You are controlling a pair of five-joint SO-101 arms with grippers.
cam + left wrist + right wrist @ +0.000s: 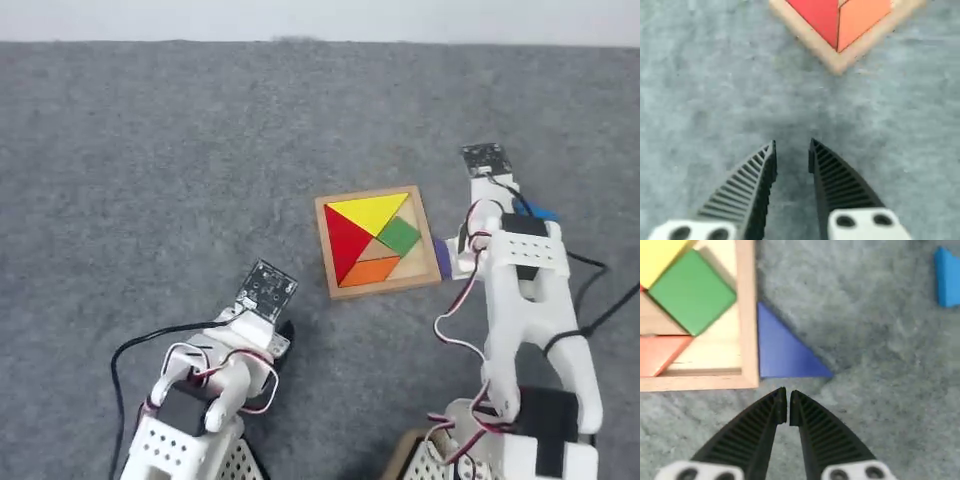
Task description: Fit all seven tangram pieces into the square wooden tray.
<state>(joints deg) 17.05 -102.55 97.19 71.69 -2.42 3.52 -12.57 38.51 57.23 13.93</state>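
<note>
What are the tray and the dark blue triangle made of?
The tray looks like bare pale wood: tan, unpainted rim. The dark blue triangle beside it is probably painted wood: even matte colour, crisp edges, though paint hides any grain.

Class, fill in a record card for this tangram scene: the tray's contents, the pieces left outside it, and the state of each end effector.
Tray: square wooden tray on grey carpet, partly filled
Inside tray: yellow triangle, red triangle, green square, orange piece, small tan triangle
Outside tray: dark blue triangle against the tray's outer rim; light blue piece farther off
Left end effector: open, empty, over carpet short of a tray corner
Right end effector: shut, empty, close to the dark blue triangle, not touching
</note>
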